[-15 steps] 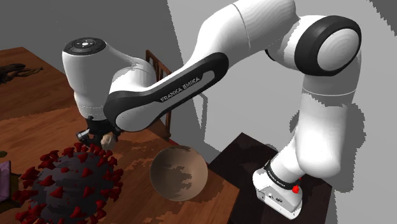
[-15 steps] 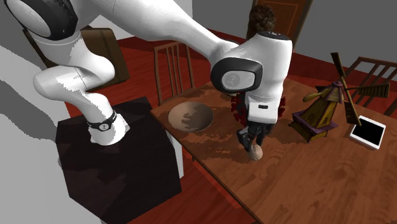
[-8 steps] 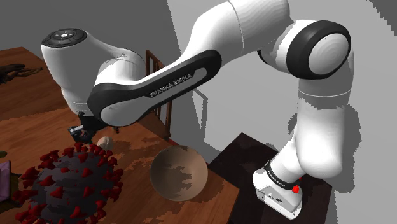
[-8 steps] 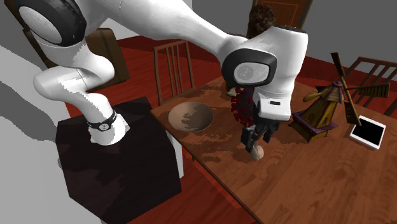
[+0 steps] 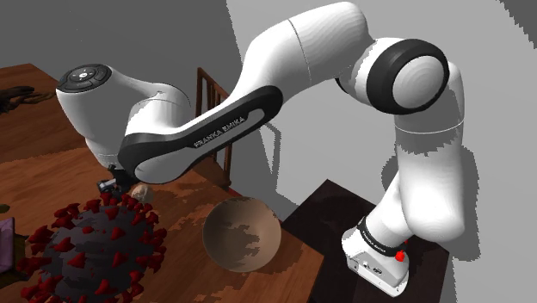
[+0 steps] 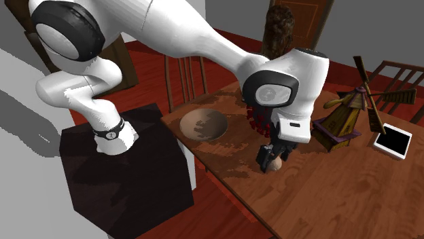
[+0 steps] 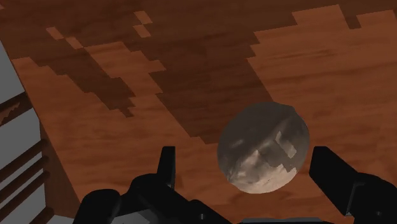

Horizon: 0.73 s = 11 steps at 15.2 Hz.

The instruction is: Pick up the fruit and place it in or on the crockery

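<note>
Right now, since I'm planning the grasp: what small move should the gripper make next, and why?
Probably close the fingers: the gripper is open and the fruit sits on the table between its fingers, untouched by either, so a grip looks ready.

Worktop: red-brown wood, grain visible, blotchy dark patches, low sheen.
Fruit: mottled grey-brown skin, dull, rough-looking.
Bowl, 4 o'clock from fruit in shoulder view: brown, patchy, matt; material unclear.
Arm: smooth white shell, soft sheen, dark joints.
Gripper: black, matt.
Spiked ball: dark grey matt body, red spikes.
Stand: dark brown, matt, blotchy.
Windmill model, chair: wood-look.
</note>
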### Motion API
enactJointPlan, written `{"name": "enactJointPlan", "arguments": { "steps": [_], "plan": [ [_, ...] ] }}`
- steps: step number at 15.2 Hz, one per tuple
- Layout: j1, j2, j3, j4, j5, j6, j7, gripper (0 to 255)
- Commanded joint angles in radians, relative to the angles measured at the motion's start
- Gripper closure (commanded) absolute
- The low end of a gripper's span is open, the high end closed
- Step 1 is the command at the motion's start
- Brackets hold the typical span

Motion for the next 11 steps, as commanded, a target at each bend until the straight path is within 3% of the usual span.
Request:
{"name": "enactJointPlan", "arguments": {
  "steps": [1, 7, 8, 11],
  "plan": [
    [0.001, 0.009, -0.003, 0.001, -0.005, 0.008, 0.002, 0],
    [0.001, 0.009, -0.003, 0.001, -0.005, 0.008, 0.002, 0],
    [0.001, 0.009, -0.003, 0.001, -0.005, 0.008, 0.002, 255],
    [0.001, 0.009, -0.003, 0.001, -0.005, 0.008, 0.001, 255]
  ]
}}
